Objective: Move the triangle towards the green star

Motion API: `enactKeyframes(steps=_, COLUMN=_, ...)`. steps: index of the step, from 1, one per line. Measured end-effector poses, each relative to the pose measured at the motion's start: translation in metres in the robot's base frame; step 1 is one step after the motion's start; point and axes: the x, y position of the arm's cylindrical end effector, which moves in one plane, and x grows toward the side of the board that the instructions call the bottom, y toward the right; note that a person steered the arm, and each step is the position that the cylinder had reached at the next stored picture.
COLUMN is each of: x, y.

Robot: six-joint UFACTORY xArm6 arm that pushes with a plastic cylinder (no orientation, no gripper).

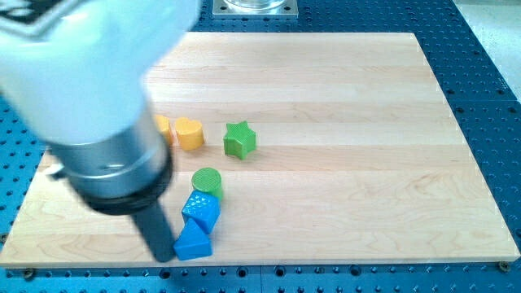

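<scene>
A blue triangle [193,242] lies near the view's bottom edge of the wooden board [342,163], left of centre. The green star [239,139] sits well above it, slightly to the right. My tip [164,256] rests on the board just left of the blue triangle, touching or almost touching its left side. The rod rises from there into the large blurred arm body at the view's upper left.
A blue block [200,210] sits right above the triangle, with a green round block [207,181] above that. A yellow heart [189,133] and a partly hidden orange block [163,129] lie left of the star. The arm [89,98] hides the board's left part.
</scene>
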Motion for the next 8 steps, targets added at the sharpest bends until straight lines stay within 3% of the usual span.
enactKeyframes(steps=2, x=-0.071, y=0.093)
enactKeyframes(steps=4, x=-0.059, y=0.153)
enactKeyframes(steps=5, x=-0.015, y=0.194)
enactKeyframes(steps=6, x=0.005, y=0.176)
enactKeyframes(steps=8, x=0.003, y=0.073)
